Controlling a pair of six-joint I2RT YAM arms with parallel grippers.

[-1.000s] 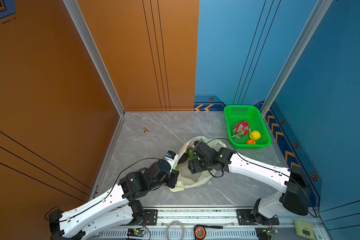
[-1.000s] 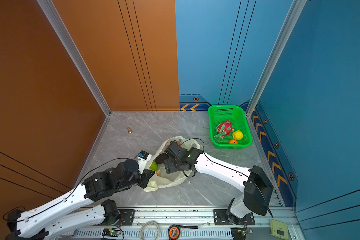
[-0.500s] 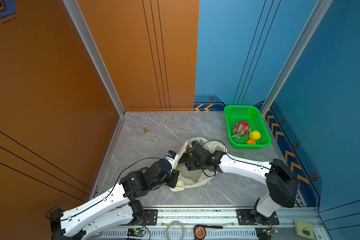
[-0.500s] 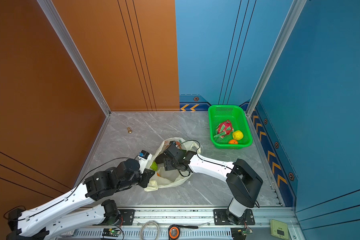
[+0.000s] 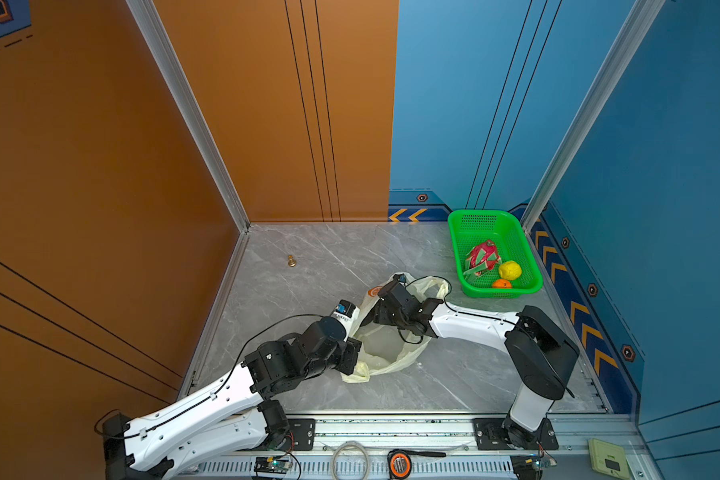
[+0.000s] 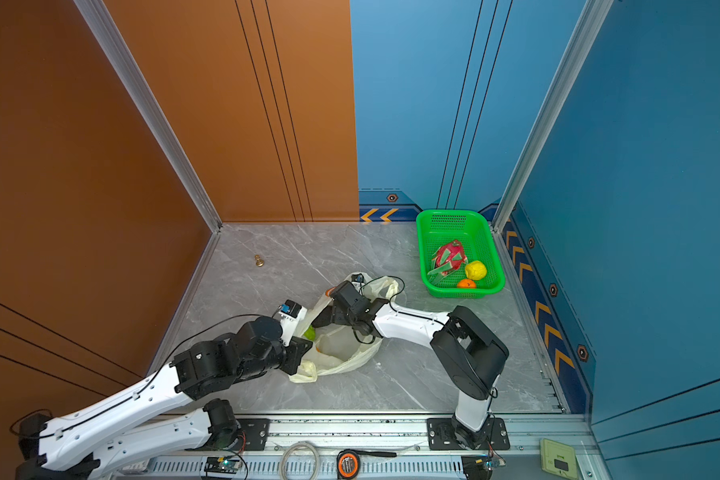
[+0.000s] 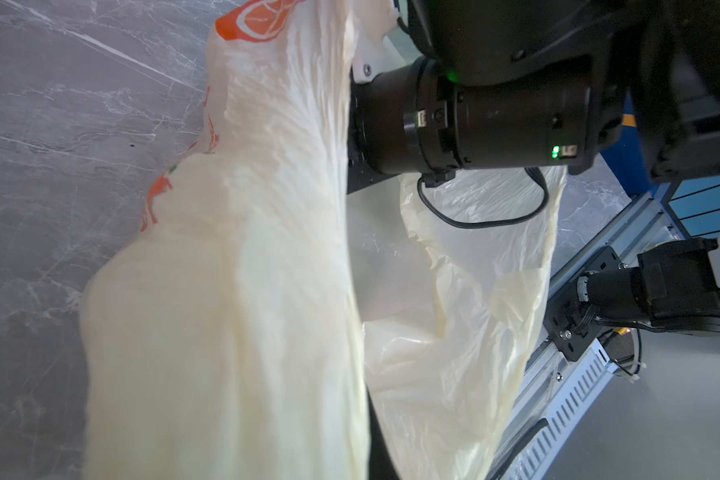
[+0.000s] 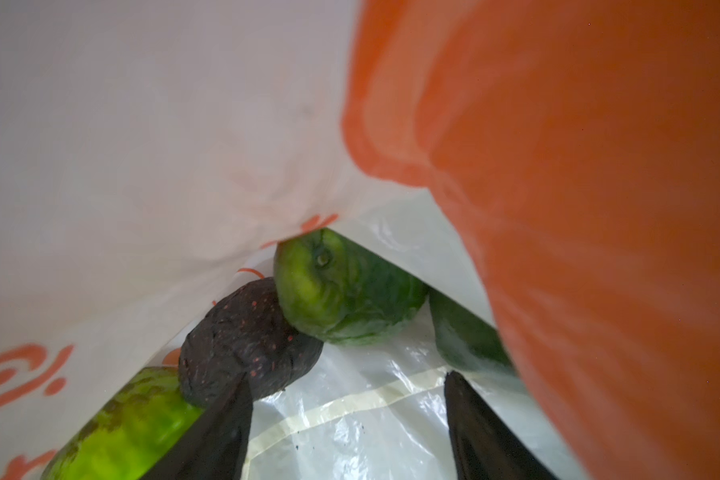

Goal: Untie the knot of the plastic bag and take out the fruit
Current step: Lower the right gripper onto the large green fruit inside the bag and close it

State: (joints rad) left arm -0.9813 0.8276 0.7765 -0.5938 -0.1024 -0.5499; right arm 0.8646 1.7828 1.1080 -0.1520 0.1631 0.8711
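Orange and blue walls are enclosing a grey marble tabletop. Near its middle the plastic bag is being held open. Its long axis is running diagonally from a bunched tail at the near left toward the green basket at the far right. Its mouth is gaping upward and toward the right arm, so the untying is looking finished.

The left gripper is sitting closed at the bag's left rim, apparently pinching the film. The right gripper is reaching inside, fingers spread with nothing between them.

A dragon fruit, a lemon and an orange are resting in the basket. An avocado, a green round fruit and more green pieces are waiting inside the bag, so removal is looking roughly half done.
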